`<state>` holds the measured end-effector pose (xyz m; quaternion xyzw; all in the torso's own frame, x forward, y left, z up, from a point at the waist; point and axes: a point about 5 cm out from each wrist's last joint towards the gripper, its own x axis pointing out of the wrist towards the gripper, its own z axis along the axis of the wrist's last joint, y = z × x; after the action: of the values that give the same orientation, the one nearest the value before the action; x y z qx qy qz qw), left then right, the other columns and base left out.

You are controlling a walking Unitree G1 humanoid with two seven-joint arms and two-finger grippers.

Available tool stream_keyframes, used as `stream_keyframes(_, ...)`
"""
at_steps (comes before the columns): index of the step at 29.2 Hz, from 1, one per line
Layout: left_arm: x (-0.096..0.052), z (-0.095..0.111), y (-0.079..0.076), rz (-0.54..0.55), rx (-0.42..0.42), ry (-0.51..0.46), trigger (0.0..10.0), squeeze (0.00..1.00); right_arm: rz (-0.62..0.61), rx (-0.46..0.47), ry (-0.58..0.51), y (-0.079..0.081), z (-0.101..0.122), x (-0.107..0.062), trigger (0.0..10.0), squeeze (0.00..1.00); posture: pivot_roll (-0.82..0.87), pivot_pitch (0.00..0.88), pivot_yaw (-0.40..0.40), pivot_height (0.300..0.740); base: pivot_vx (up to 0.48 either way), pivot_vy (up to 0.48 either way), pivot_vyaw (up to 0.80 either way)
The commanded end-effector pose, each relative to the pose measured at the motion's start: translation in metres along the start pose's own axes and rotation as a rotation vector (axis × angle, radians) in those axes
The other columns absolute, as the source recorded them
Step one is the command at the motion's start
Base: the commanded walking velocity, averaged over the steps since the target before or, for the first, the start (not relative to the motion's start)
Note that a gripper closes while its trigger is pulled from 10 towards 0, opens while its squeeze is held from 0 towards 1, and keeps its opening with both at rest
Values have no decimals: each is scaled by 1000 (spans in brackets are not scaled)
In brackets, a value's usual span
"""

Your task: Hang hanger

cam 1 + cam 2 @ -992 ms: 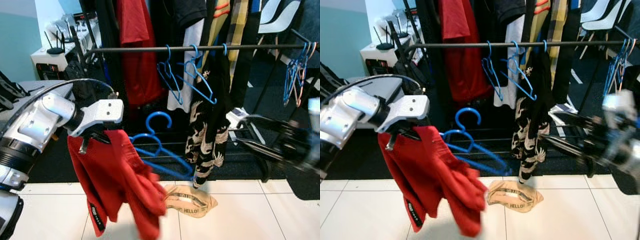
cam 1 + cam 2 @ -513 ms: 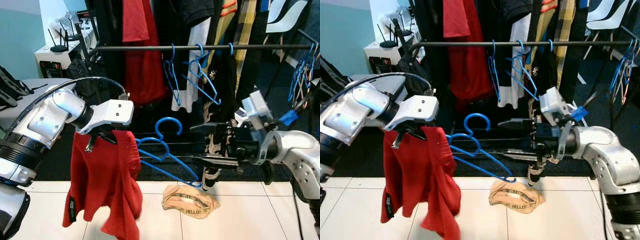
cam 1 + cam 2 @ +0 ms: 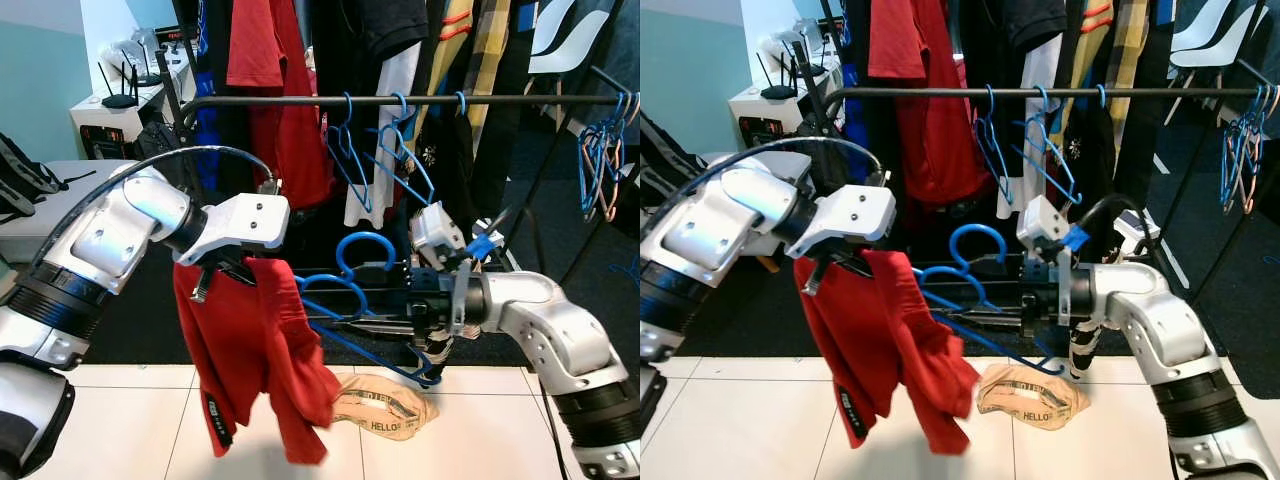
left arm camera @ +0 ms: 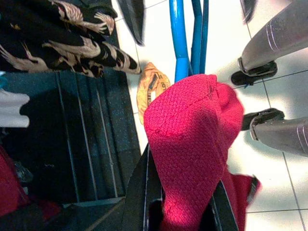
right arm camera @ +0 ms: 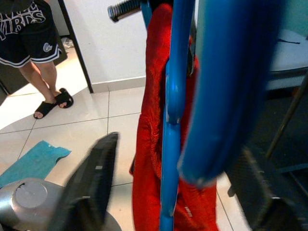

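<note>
A red garment (image 3: 255, 365) hangs on a blue hanger (image 3: 362, 250), whose hook points up in front of the rack. My left gripper (image 3: 218, 277) is shut on the garment at the hanger's shoulder; in the left wrist view the red cloth (image 4: 192, 144) bulges between its fingers. My right gripper (image 5: 175, 192) reaches in from the right, open, with the hanger's blue bars (image 5: 171, 144) between its spread fingers (image 5: 91, 187). Above runs the black clothes rail (image 3: 500, 99), carrying empty blue hangers (image 3: 350, 155).
Dark and red clothes crowd the rail. More blue and pink hangers (image 3: 600, 165) hang at its right end. A beige cloth (image 3: 385, 410) lies on the white tiles below. A white cabinet (image 3: 105, 115) stands at far left. A person's legs (image 5: 45, 91) stand further off.
My right arm has come in from the right and put its open fingers around the blue hanger. The left arm has carried the garment a little up and rightward; the cloth swings.
</note>
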<state>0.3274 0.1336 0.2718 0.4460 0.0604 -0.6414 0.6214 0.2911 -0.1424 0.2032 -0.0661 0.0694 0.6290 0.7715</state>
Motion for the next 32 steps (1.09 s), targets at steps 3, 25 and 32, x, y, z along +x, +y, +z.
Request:
stream_keyframes(3, -2, 12, 3, -4, 52, -26, 10000, 0, 20, -27, 21, 6, -1, 5, 0, 0, -52, 0, 71, 740, 0, 0, 0)
stream_keyframes(25, 1, 30, -5, -45, 124, -104, 10000, 0, -58, -61, 62, -3, -5, 5, 0, 0, -49, 0, 72, 740, 0, 0, 0)
stream_keyframes(32, -5, 31, 2, 5, 77, -164, 10000, 1000, -112, -93, -72, -6, 14, 3, 0, 0, -56, 0, 81, 740, 0, 0, 0)
